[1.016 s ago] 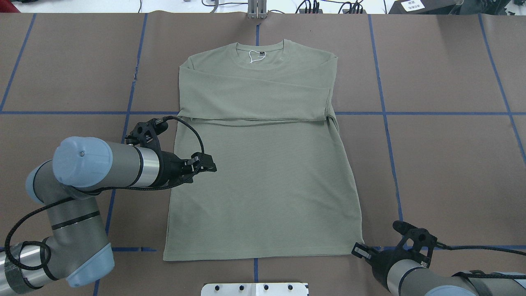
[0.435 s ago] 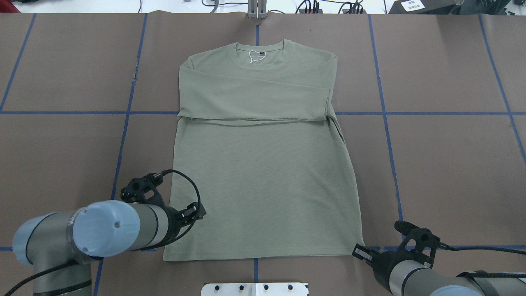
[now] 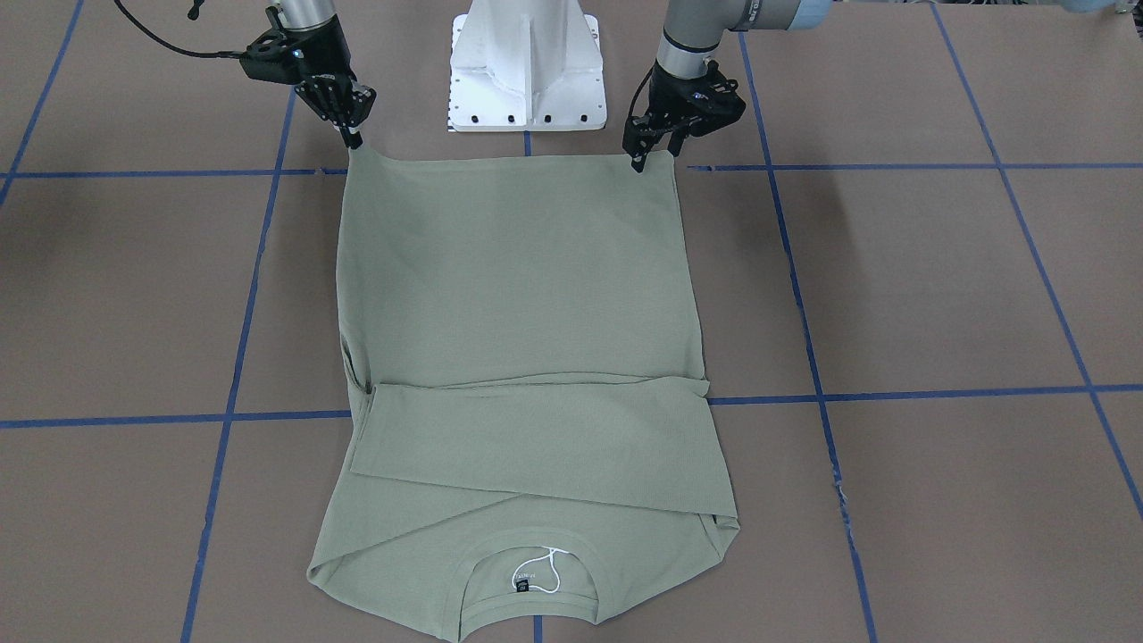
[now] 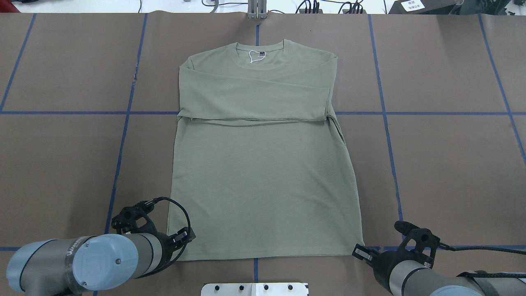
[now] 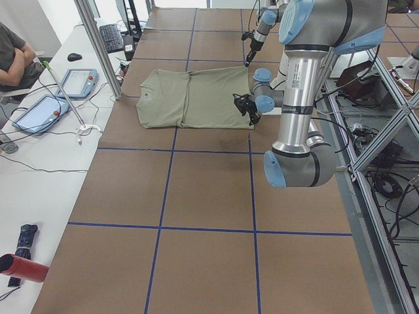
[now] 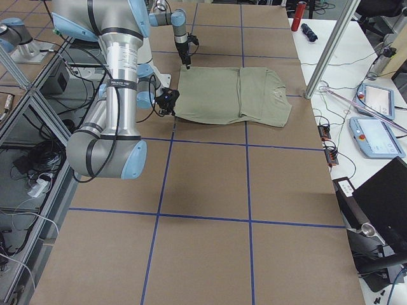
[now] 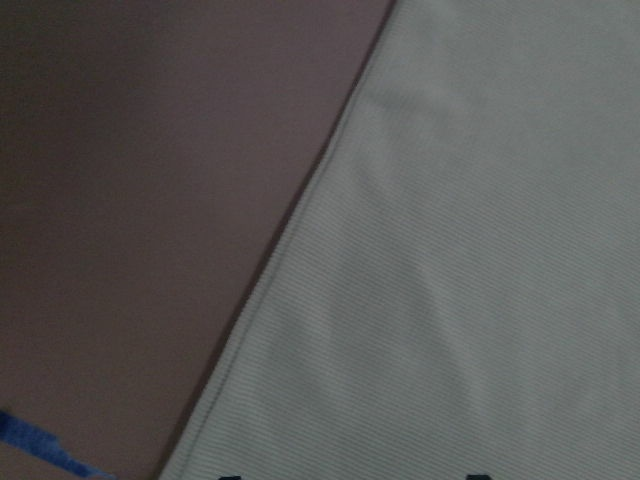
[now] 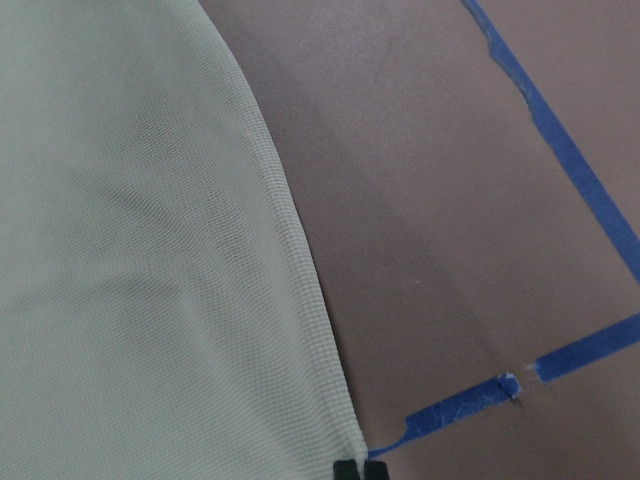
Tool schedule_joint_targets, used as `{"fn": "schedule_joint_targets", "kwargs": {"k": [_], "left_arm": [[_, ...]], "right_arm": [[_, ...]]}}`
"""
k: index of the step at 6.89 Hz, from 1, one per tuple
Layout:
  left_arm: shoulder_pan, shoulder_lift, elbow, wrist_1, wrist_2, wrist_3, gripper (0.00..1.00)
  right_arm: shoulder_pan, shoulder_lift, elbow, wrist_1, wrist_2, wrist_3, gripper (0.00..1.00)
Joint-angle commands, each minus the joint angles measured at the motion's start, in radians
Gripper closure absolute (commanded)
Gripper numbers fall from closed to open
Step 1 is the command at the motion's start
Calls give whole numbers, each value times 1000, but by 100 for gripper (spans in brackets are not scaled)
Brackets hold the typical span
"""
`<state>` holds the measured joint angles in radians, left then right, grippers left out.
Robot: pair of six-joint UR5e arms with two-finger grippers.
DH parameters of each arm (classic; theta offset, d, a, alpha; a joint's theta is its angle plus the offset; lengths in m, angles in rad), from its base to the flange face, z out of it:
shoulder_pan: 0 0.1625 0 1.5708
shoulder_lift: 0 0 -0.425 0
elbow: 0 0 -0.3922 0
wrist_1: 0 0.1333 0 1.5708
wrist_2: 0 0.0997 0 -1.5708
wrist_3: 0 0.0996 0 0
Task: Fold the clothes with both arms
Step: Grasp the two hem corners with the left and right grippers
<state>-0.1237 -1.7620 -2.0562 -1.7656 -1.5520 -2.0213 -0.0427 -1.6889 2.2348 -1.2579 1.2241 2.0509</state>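
Note:
The olive-green shirt point(image 4: 263, 172) lies flat on the table, collar at the far side and both sleeves folded across the chest. My left gripper point(image 4: 187, 238) hangs open over the near left hem corner. In the left wrist view its two tips stand wide apart above the shirt point(image 7: 480, 250). My right gripper point(image 4: 359, 251) is at the near right hem corner. In the front view the right gripper point(image 3: 353, 141) pinches that corner, which peaks up slightly. The right wrist view shows its tips together at the edge of the shirt point(image 8: 140, 250). The left gripper point(image 3: 652, 154) hovers just above the hem of the shirt point(image 3: 518, 286).
The white pedestal base point(image 3: 527, 80) stands just behind the hem, between the two arms. Blue tape lines point(image 4: 123, 135) grid the brown table cover. A side table with tablets point(image 5: 39, 111) and a seated person point(image 5: 13, 55) lies past the collar end.
My left arm has drawn back along the shirt's left edge, from the waist level down to the near hem corner. The right arm and the shirt have stayed put.

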Motion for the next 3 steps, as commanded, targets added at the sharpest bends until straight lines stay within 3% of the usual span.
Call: {"fn": "schedule_joint_targets", "kwargs": {"k": [1,3], "left_arm": [[30,4,13,2,3,-13,24],[30,13,19,2,3,-13,31]], "right_arm": [[0,0,-1,0,0,0,100],[0,0,-1,0,0,0,100]]}}
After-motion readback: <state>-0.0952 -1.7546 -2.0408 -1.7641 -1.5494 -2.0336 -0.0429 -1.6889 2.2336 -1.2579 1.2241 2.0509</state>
